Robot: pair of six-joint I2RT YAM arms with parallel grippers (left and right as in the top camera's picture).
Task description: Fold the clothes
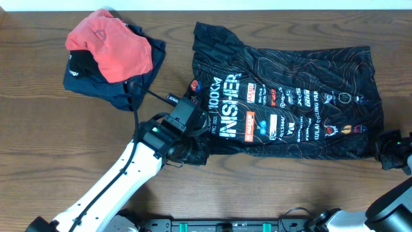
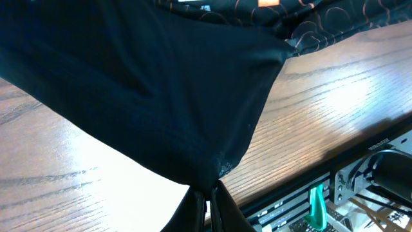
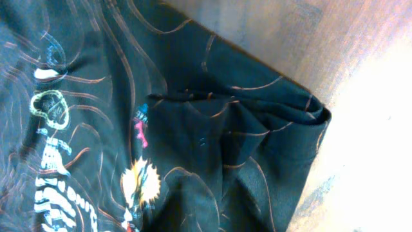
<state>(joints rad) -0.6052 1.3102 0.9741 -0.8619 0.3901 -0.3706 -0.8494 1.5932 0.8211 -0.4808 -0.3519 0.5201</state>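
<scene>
Overhead: shows the jersey (image 1: pixel 290 96) spread flat from centre to right, long axis left-right, lettering turned sideways. Puts the left gripper (image 1: pixel 189 151) at its lower-left corner and the right gripper (image 1: pixel 391 149) at its lower-right edge; cannot tell those jaws. Leaves bare table (image 1: pixel 257 187) below; red garment (image 1: pixel 109 45) on navy garment (image 1: pixel 122 90) upper left.

Left wrist: shows jaws together, clamped on jersey cloth at bottom centre.

Right wrist: shows a folded jersey corner mid-frame, bare wood upper right.

Bare surface (image 1: pixel 270 187) lies open at lower middle, below the jersey (image 1: pixel 290 96). A garment heap (image 1: pixel 112 55) blocks the upper left; the left arm (image 1: pixel 116 185) crosses lower left.
</scene>
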